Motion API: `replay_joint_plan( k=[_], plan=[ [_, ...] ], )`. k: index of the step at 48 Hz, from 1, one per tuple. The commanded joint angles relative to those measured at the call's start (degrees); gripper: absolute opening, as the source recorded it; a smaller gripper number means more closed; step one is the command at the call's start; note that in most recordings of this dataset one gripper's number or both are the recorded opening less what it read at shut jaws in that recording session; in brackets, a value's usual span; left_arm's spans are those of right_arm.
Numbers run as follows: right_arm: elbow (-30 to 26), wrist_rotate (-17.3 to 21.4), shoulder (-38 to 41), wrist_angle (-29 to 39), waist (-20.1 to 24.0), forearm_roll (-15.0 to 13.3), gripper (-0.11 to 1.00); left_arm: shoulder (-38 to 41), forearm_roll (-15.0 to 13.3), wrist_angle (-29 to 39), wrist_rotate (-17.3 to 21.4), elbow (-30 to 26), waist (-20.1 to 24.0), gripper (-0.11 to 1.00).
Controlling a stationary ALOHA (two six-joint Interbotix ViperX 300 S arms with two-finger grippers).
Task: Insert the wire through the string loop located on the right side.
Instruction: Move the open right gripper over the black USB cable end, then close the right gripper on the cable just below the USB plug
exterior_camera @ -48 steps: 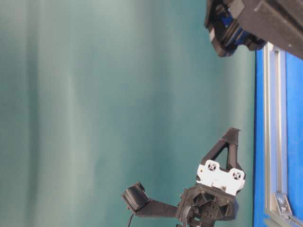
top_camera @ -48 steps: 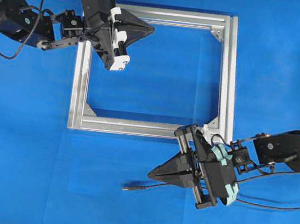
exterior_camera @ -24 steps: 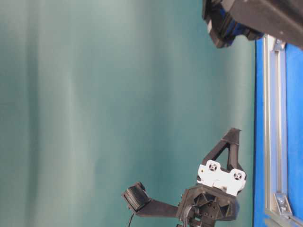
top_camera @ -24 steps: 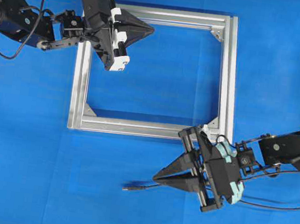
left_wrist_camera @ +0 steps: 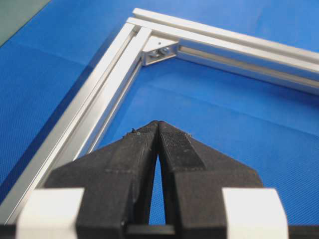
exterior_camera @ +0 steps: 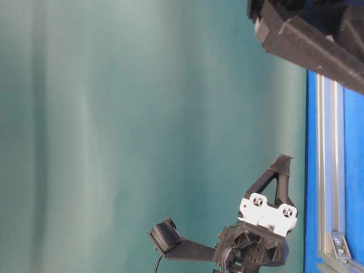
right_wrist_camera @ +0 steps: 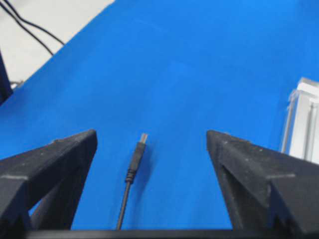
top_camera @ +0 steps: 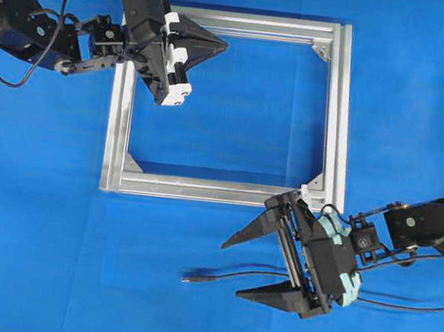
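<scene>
The wire lies on the blue mat, its plug pointing left. My right gripper is open wide over it, one finger on each side, touching nothing. From the right wrist, the plug sits left of centre between the spread fingers of my right gripper. My left gripper is shut and empty above the top rail of the silver frame; its tips meet. A small whitish bit at the frame's lower right corner may be the string loop; I cannot tell.
The frame's lower right end shows just right of my right gripper. A frame corner bracket lies ahead of my left gripper. The wire trails off right under the right arm. The table-level view shows mostly a green backdrop.
My right gripper went from shut to wide open and shifted slightly right and down. The wire stays on the mat. The left arm has not moved.
</scene>
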Motion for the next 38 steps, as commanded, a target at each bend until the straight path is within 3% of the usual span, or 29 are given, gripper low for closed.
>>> replay_joint_plan(
  k=[1, 19, 38],
  plan=[
    [-0.8, 0.1, -0.9, 0.7, 0.8, 1.3, 0.89, -1.6, 0.1, -0.3, 0.1, -0.6, 0.1, 0.00],
    [-2.8, 0.1, 7.2, 1.3, 4.6, 10.6, 0.89, -1.6, 0.2, -0.2, 0.1, -0.6, 0.4, 0.00],
    [-4.3, 0.1, 11.7, 1.2, 4.8, 13.2, 0.88, -1.8, 0.2, 0.2, 0.1, -0.1, 0.4, 0.00]
  ],
)
